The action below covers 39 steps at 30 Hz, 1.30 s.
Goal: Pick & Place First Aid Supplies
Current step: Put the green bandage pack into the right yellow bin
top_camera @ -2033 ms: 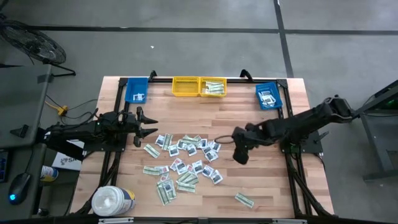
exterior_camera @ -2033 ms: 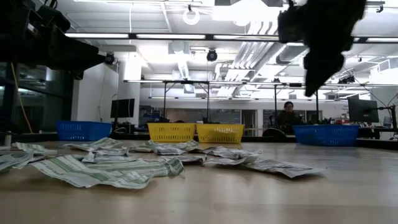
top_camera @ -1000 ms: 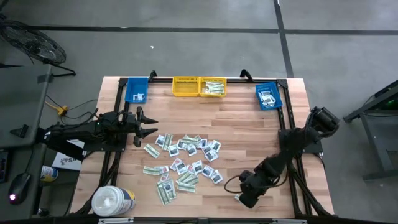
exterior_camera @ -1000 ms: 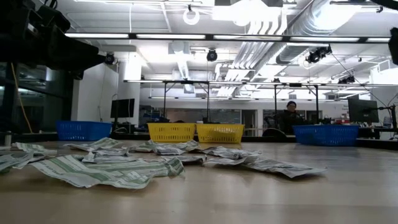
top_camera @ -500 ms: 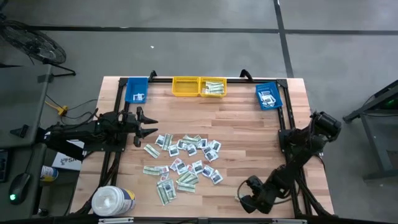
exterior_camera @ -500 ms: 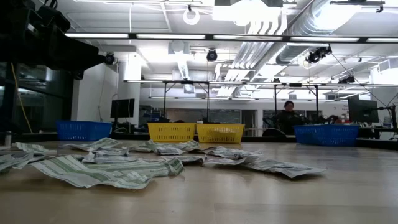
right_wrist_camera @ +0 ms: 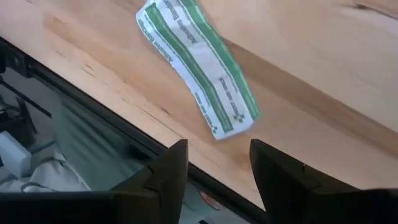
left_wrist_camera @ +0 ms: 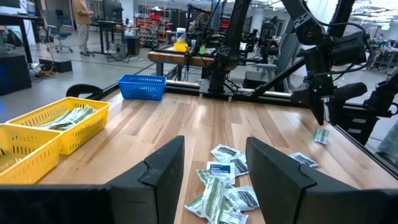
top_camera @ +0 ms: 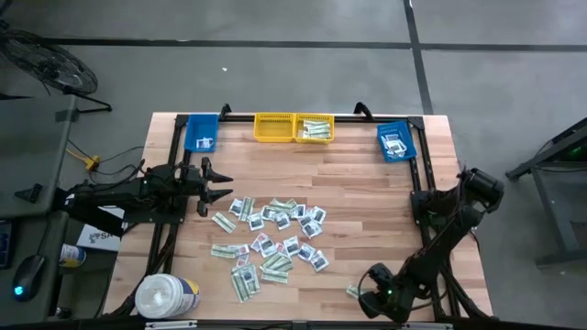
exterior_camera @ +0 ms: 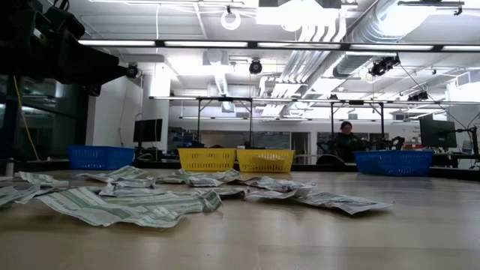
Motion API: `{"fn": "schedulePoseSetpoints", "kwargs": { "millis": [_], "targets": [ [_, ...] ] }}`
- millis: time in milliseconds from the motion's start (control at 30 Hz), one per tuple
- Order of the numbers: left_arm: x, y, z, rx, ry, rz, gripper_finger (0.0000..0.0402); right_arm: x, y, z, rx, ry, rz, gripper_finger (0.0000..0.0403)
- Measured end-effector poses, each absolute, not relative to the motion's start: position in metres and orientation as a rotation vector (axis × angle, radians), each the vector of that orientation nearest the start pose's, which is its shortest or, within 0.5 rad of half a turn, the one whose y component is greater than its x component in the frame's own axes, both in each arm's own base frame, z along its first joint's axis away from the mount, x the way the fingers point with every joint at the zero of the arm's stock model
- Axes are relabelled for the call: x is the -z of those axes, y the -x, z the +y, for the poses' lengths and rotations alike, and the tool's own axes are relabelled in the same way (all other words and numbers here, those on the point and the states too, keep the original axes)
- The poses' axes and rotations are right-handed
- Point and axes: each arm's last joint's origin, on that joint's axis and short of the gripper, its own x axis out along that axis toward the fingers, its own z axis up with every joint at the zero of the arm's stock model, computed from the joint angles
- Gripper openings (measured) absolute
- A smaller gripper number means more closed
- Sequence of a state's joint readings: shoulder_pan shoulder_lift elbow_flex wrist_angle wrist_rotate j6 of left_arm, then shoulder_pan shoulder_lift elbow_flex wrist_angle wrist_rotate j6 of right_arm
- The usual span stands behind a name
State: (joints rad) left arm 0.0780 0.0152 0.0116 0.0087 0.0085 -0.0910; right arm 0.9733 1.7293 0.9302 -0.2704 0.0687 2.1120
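Observation:
The first aid supplies [top_camera: 275, 240] lie as a loose heap of small flat packets on the middle of the wooden table, also seen in the low view as packets [exterior_camera: 142, 201]. One green-white strip packet [right_wrist_camera: 199, 71] lies flat on its own by the table's near edge, right of the middle [top_camera: 353, 291]. My right gripper [right_wrist_camera: 214, 174] hangs open just above this packet, slanting down, at the near right [top_camera: 367, 295]. My left gripper [left_wrist_camera: 214, 168] stands open and level at the table's left side [top_camera: 218, 188], pointing at the heap.
Two yellow bins [top_camera: 293, 127] stand at the far edge, with a blue bin [top_camera: 202, 134] to their left and another blue bin [top_camera: 395, 143] to their right. A big white tub [top_camera: 166, 295] stands at the near left corner. Bare wood lies between heap and bins.
My right gripper has moved toward the table's near edge, to the lone strip packet, and has rolled at the wrist. The packet lies where it was.

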Motion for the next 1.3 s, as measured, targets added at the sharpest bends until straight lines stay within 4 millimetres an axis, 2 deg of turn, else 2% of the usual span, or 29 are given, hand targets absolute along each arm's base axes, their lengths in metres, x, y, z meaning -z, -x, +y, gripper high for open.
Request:
{"fn": "schedulePoseSetpoints", "kwargs": {
  "millis": [167,367,1067,1300],
  "targets": [
    [-0.167,-0.098,0.007,-0.069,0.091,-0.008,0.0172,-0.137,-0.184,0.267,0.476,-1.259,1.275,0.0163],
    [-0.167,-0.098,0.007,-0.069,0.091,-0.008,0.0172,-0.136,-0.186,0.266,0.471,-1.247,1.246,0.0168],
    [-0.167,-0.098,0.007,-0.069,0.091,-0.008,0.0172,-0.134,-0.207,0.249,0.466,-1.203,1.107,0.0154],
    [-0.167,-0.098,0.007,-0.069,0.091,-0.008,0.0172,-0.123,-0.22,0.252,0.418,-1.22,1.065,0.0149]
  ]
}}
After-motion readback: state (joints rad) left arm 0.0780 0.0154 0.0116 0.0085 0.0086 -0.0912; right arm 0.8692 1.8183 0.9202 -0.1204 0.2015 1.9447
